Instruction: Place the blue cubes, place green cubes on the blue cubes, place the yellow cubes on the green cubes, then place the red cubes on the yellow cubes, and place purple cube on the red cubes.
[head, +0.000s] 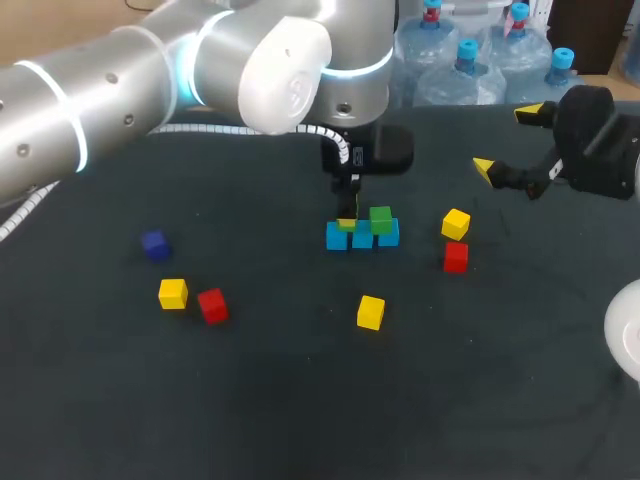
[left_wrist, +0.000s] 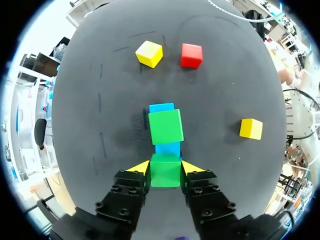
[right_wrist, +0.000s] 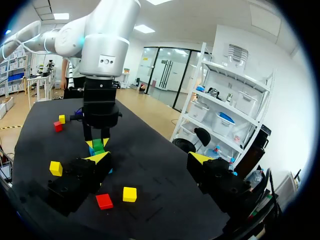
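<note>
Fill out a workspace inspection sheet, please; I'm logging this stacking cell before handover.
Surface: dark table, no spills seen.
Job's things: three blue cubes in a row; one green cube stacked on them; a second green cube in the left end effector; three yellow cubes, two red cubes and a purple cube lying loose.
Clutter: none seen.
Grippers: left end effector shut on the second green cube, over the blue row; right end effector open, empty.
Cables: white corrugated hose along the left arm.
Surroundings: water jugs behind the table; shelving, glass doors and a person in the room.
</note>
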